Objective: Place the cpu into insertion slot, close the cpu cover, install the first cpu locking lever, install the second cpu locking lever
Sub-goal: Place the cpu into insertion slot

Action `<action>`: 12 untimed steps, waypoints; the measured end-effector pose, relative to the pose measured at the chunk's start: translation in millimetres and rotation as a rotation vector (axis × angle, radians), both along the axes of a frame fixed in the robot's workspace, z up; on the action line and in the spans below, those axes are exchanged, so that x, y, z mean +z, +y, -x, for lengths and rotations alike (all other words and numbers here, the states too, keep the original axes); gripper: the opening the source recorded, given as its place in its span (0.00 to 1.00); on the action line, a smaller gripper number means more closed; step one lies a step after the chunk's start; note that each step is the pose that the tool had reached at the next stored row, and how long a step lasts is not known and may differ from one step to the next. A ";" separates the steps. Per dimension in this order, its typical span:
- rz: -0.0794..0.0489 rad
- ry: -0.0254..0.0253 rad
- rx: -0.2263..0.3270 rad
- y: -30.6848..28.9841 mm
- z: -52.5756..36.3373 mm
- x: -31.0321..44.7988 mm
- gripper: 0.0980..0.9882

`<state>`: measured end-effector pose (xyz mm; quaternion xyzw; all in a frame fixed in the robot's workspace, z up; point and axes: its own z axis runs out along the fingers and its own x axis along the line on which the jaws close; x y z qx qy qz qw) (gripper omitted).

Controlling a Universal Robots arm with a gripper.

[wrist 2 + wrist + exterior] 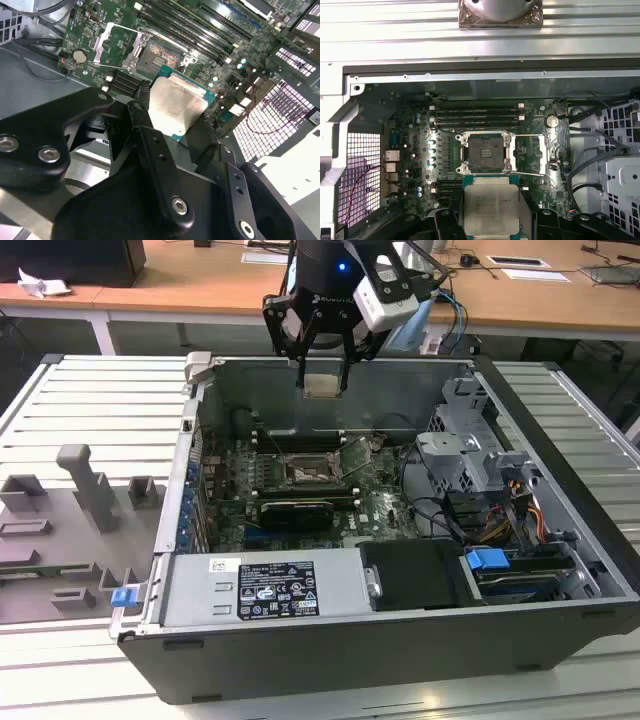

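I read the gripper as clamped on the cpu, with its fingers bearing on two opposite edges of the chip. In both wrist views the chip shows its pale metal face between the black fingers, held roughly level. The gripper hangs above the open computer case, near its rear wall, and the cpu touches nothing but the fingers. Below it, the insertion slot lies bare: the dark contact field is exposed and no chip sits in it. The cpu cover is swung open to one side of the slot. Status, by my judgement: step one is in progress, with the chip picked up but not yet seated. Closing the cover and setting both locking levers remain to be done. I cannot resolve the levers well enough to state their position. Contents of the case:

- the green motherboard, with its long memory slots beside the socket
- a black expansion card
- a grey power supply along the near wall
- a metal drive cage and loose cables toward the exterior view's right

The case rests on a pale slatted surface, which also carries a grey fixture block at the exterior view's left.
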<state>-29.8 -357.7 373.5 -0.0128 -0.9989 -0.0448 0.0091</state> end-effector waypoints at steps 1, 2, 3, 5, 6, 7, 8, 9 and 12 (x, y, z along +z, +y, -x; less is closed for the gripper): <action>0.000 -0.0001 -0.007 0.0 -0.1 0.0 0.49; 0.000 0.0000 -0.021 0.0 -0.1 -0.1 0.49; 0.000 0.0001 -0.037 0.0 0.0 -0.1 0.49; 0.000 0.0001 -0.043 0.0 0.0 -0.7 0.49; 0.000 0.0000 -0.043 0.0 0.0 -1.5 0.49; 0.000 0.0000 -0.043 0.0 0.0 -2.0 0.49; 0.000 0.0000 -0.043 0.0 0.0 -2.3 0.49; 0.000 0.0001 -0.043 0.0 0.0 -2.9 0.49; 0.001 0.0001 -0.043 -0.1 0.0 -3.5 0.49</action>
